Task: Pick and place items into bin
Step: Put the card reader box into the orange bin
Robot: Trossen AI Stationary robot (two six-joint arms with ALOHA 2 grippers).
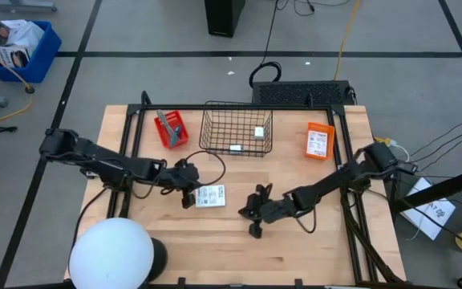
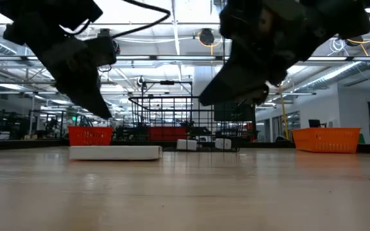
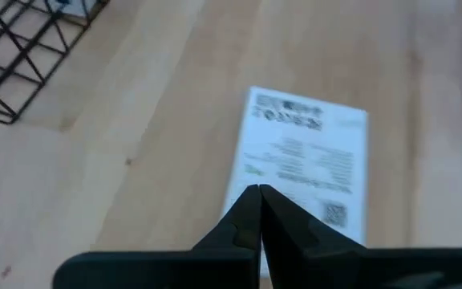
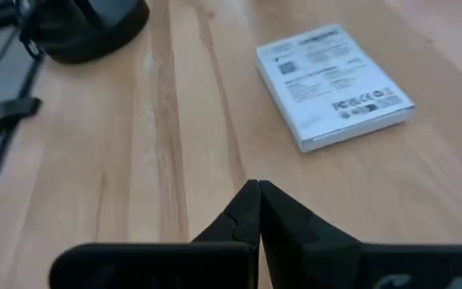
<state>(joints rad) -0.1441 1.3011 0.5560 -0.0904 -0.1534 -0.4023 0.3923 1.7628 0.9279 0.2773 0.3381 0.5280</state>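
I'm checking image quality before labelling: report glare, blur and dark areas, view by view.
High view: evenly lit and sharp, though the white dome is blown out. Low view: both arms are dark silhouettes against bright ceiling lights, and the near table is soft. Left wrist view: the white packet is blurred, its print unreadable. Right wrist view: the packet is sharper and the far background soft.

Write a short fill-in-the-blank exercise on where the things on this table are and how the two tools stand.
1. The white packet lies flat on the ____, outside the wire basket.
2. The left tool, beside that packet, has its fingers ____.
3. The right tool holds ____.
4. The small red bin stands on the basket's ____ side in the high view.

Missing words: table; shut; nothing; left
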